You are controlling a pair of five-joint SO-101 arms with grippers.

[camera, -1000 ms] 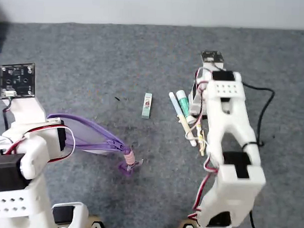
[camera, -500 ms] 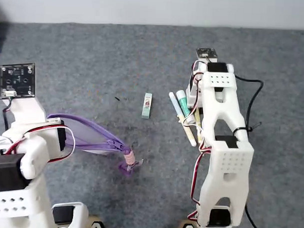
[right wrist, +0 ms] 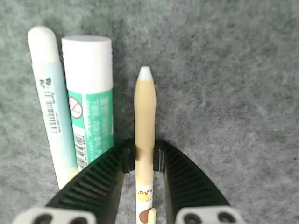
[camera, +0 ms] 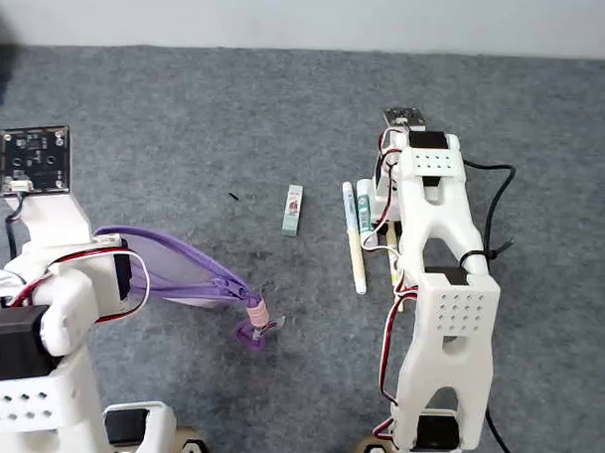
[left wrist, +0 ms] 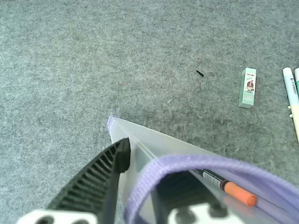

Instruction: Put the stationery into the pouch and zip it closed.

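A purple pouch [camera: 187,272] is held open at the left, an orange-tipped pen [left wrist: 224,184] seen inside. A green eraser [camera: 294,208] lies mid-table. Right of it, a white pen [camera: 351,213], glue stick [camera: 366,204] and beige pen [right wrist: 144,121] are laid parallel.

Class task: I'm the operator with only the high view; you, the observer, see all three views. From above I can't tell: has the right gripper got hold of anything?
Observer: Yes, the right gripper is shut on the tan pen.
Operator: Is anything inside the purple pouch?
Observer: Yes, an orange-tipped pen lies in the open purple pouch.
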